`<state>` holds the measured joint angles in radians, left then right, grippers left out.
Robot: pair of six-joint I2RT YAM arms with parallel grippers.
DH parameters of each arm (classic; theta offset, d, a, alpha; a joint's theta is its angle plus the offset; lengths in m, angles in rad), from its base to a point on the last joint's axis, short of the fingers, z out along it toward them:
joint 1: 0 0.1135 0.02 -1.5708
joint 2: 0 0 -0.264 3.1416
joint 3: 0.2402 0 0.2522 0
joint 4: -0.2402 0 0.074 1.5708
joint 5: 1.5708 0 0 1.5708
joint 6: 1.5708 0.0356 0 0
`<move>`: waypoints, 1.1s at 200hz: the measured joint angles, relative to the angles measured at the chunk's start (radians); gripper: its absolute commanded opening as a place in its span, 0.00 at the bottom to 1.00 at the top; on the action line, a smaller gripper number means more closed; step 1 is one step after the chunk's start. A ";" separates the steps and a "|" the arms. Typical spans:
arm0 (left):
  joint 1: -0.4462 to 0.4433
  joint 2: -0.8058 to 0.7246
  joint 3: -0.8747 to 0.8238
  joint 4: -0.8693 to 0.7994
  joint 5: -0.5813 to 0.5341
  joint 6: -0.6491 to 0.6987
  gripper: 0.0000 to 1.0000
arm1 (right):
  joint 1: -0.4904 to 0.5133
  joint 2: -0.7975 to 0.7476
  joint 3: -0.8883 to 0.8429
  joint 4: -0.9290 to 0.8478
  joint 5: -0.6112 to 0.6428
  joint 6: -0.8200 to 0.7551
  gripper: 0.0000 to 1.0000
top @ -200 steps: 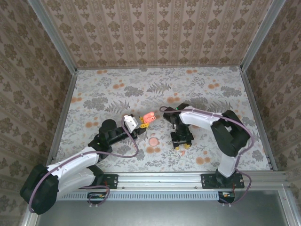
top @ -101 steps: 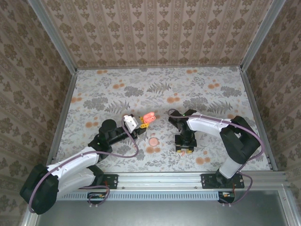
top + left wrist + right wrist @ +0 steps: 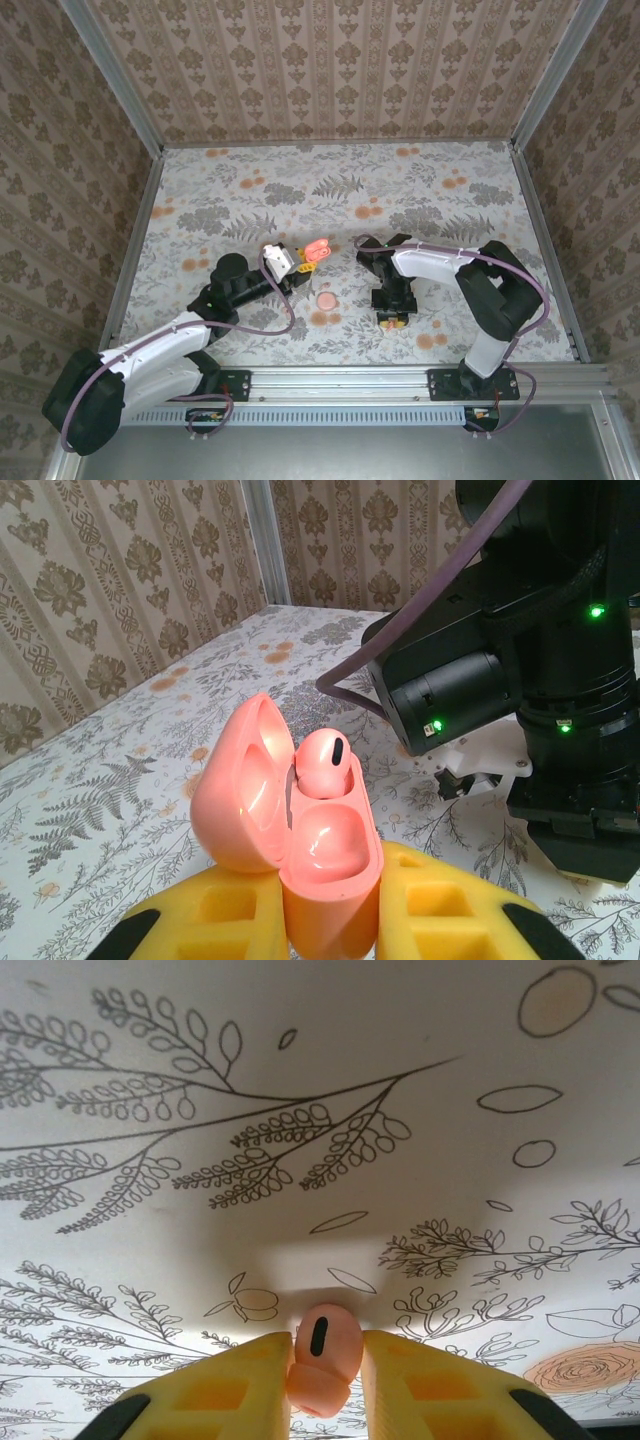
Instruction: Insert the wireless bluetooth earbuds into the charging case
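Right arm low, left arm raised, right gripper [image 3: 326,1340] tight on earbud [image 3: 322,1358], left gripper [image 3: 330,905] tight on charging case [image 3: 328,835]

No writing or label seems legible on anything here.

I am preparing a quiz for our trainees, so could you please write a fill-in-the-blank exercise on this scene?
The left end effector grips the charging case, whose lid stands ____.
Seated inside the case is ____ earbud.
The right end effector pinches the other earbud between its ____ fingers.
Missing words: open; one; yellow.
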<state>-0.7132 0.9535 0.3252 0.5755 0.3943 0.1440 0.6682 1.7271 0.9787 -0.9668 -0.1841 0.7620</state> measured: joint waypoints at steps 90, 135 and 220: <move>0.000 0.037 0.000 0.005 0.002 -0.001 0.19 | 0.000 -0.158 -0.026 0.098 0.076 -0.039 0.19; 0.000 0.127 0.003 0.046 0.027 -0.022 0.19 | 0.000 -0.438 -0.127 0.357 0.137 -0.203 0.20; 0.000 0.267 0.084 0.084 0.150 -0.082 0.19 | -0.069 -0.811 -0.367 0.887 0.035 -0.676 0.22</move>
<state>-0.7128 1.2205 0.4091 0.6598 0.5446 0.0620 0.5987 0.9161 0.6113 -0.0795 -0.1493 0.0860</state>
